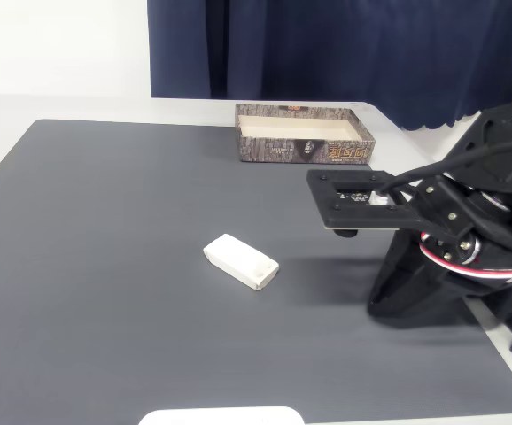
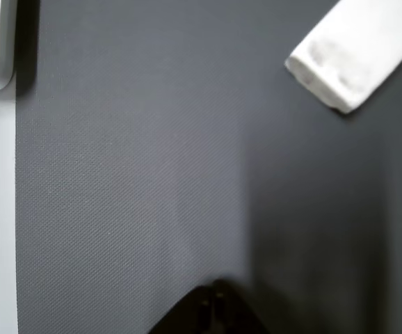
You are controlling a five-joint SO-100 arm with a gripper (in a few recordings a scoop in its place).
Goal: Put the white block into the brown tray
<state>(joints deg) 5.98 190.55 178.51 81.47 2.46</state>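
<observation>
Jaws: the arm's black gripper (image 1: 345, 232) is down at the dark grey mat (image 1: 150, 266) at the right side of the fixed view, carrying nothing. From that angle the flat black plate of the wrist hides the finger ends, and in the wrist view only a dark tip (image 2: 211, 313) shows at the bottom edge. Whether the jaws are spread or pressed together cannot be told from either picture.

White block: one counted. The white block (image 1: 241, 261) lies flat on the mat, set diagonally, to the left of the gripper in the fixed view and apart from it. In the wrist view it appears at the top right corner (image 2: 350, 59), partly cut off by the edge, untouched by the dark tip.

Brown tray: one counted. The brown tray (image 1: 302, 150) stands upright at the far edge of the mat, well apart from the block, its cream interior open and holding nothing visible. Its near wall bears a dark label with pale lettering.

Surroundings: one mat covers most of the pale worktop (image 1: 61, 106). One flat white object (image 1: 221, 416) shows at the near edge of the fixed view, its kind not determinable. A dark blue curtain (image 1: 345, 44) hangs behind the worktop.
</observation>
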